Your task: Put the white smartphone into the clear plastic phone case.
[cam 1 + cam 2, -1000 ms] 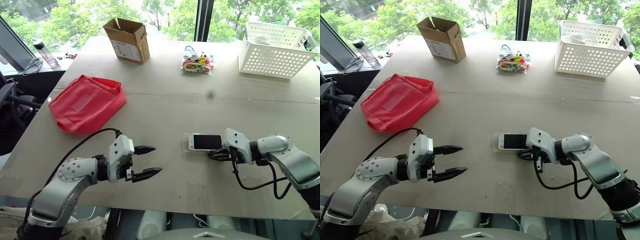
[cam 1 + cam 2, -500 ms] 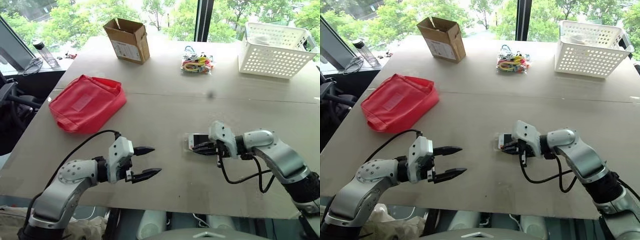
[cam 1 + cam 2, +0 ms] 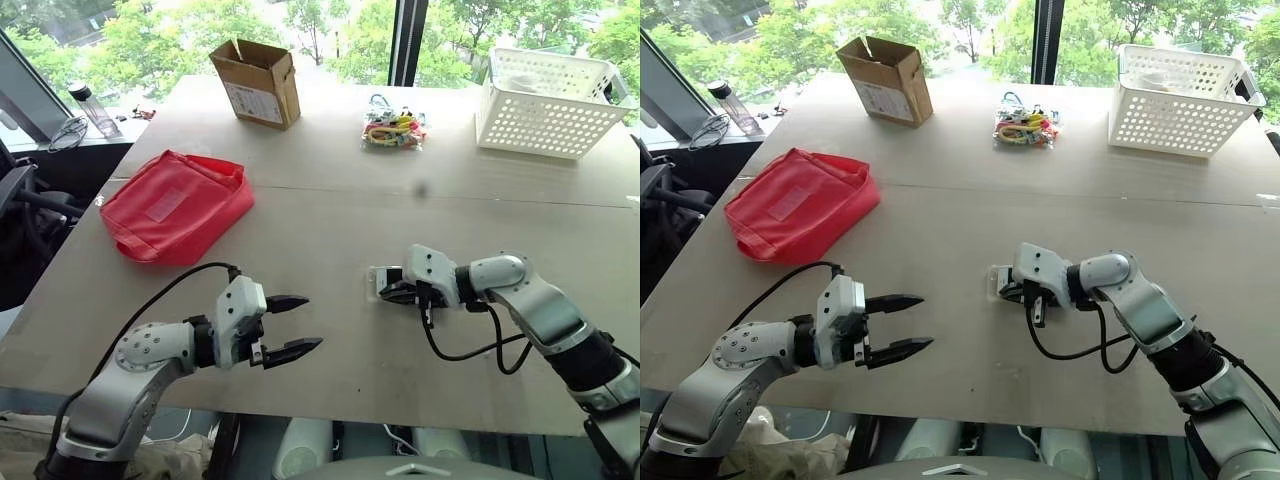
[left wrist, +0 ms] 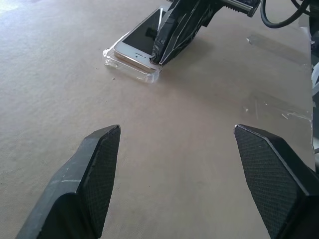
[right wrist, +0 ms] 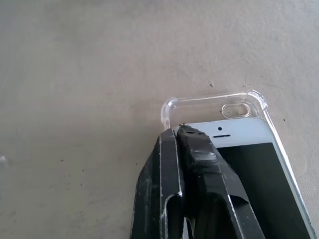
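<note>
1. pressing down on one white smartphone [image 5: 239,149], the right gripper [image 5: 182,137] has its two black fingers squeezed together, tips on the phone's top corner, clamping nothing between them.
2. one clear plastic phone case [image 5: 214,102] lies flat on the table [image 3: 330,210] under the phone; the phone sits skewed in it, with a bare strip of case and its camera cutout showing past the phone's top edge.
3. in the head view that pair sits right of the table's centre, the phone [image 3: 392,278] half covered by the right gripper [image 3: 400,292].
4. the left gripper [image 3: 293,324] hovers over the near edge, its two fingers spread wide with nothing between them, well apart from the phone and pointed towards it.
5. counting the rest: one red pouch [image 3: 172,205] on the left, one open cardboard box [image 3: 256,82] at the far side, one bundle of colourful small items [image 3: 394,129] beside it, one white perforated basket [image 3: 552,102] at the far right.
6. off the table's left edge stands one bottle [image 3: 92,108].
</note>
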You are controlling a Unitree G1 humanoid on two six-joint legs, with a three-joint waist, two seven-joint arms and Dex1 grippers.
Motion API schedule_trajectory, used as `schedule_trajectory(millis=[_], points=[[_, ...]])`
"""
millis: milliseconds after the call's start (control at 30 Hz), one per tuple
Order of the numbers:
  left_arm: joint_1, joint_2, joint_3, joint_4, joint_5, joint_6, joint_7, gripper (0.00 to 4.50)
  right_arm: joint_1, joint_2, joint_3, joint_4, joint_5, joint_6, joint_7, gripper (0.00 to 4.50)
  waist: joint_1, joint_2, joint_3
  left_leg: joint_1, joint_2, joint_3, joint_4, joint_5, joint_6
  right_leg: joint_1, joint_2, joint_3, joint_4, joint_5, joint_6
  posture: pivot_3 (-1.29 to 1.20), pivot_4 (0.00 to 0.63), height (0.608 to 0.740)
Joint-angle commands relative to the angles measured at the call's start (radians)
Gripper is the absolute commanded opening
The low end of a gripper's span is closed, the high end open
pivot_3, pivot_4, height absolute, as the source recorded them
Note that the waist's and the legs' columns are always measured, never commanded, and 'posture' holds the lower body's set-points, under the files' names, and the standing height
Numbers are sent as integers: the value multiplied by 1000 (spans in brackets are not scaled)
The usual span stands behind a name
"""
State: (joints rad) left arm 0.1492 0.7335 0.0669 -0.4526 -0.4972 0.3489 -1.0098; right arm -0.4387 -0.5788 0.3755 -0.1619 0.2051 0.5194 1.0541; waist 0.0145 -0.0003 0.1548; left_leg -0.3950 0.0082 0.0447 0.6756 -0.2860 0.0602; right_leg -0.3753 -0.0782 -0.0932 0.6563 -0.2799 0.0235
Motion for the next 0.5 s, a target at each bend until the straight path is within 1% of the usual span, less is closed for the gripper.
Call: schedule_trajectory(millis=[33,133,233,333,433,467,500], points=[[-41,-22,-17,11,24,-24,27,3686,18,9,-162,-84,174,77,13,30,0,0,2,0,0,0,0,0,0,0,0,0,1,0,0,0,150,733],[-86,-28,-62,38,58,-12,35,3686,52,-58,-255,-159,219,129,-5,30,2,1,2,-1,0,0,1,0,0,-1,0,0,1,0,0,0,150,733],[-144,-47,-106,86,107,-11,65,3686,110,-122,-337,-220,221,166,-56,30,4,0,2,-2,0,0,1,0,0,-1,-1,0,0,0,0,0,150,733],[-188,-73,-141,114,133,-12,79,2914,179,-167,-406,-277,204,179,-117,0,0,0,3,-2,0,0,0,0,0,-1,-1,0,1,0,0,0,150,733],[-243,-113,-183,148,164,1,108,1467,281,-222,-479,-351,174,203,-181,0,3,-1,3,-2,0,0,0,0,0,-1,-1,0,1,0,0,0,150,733],[-258,-122,-199,162,180,1,113,1187,310,-233,-493,-371,167,211,-202,0,3,-1,3,-2,0,0,1,0,0,-1,-1,0,1,0,0,0,150,733],[-275,-133,-218,179,198,-2,119,464,339,-243,-504,-389,151,214,-224,0,1,-1,3,-2,0,0,1,0,0,-1,-1,0,1,0,0,0,150,733]])
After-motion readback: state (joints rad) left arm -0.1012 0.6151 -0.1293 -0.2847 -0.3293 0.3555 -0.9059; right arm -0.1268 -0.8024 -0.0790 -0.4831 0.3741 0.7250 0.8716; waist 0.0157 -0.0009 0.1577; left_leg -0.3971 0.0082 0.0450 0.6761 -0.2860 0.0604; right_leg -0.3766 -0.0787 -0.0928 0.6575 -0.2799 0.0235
